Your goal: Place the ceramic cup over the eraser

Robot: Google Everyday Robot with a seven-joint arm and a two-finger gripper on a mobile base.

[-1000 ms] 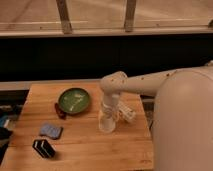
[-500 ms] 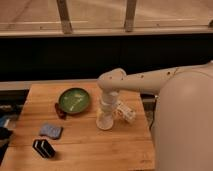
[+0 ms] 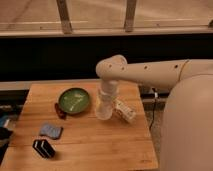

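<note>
Camera view: the single view looks down on a wooden table [image 3: 100, 150] from its front edge. My white body fills the right side.
My arm [image 3: 150, 75]: it reaches in from the right and bends at a rounded joint above the far half of the table. From there it drops straight down.
My gripper [image 3: 105, 102]: it points downward over the table, a little right of the middle, between the green bowl and the white bottle.
Grip: my fingers are closed and look to be clamped on the ceramic cup. The white of the cup and the white of my wrist run together, so I cannot pick out each finger.
Ceramic cup [image 3: 103, 112]: white and plain, it sits upright directly under my gripper with its lower end close to the board.
Eraser [image 3: 43, 148]: a black block with thin white stripes, it lies near the table's front left corner. It is uncovered and well apart from the cup.
Green bowl [image 3: 74, 100]: round and open side up, it sits on the far half of the table, just left of the cup.
White bottle [image 3: 124, 110]: a small bottle with markings, it lies at a slant just right of the cup.
Blue-grey pad [image 3: 51, 131]: soft and flat, it lies on the left side of the table between the bowl and the eraser.
Dark reddish piece [image 3: 60, 111]: small and narrow, it lies against the bowl's lower left rim.
</note>
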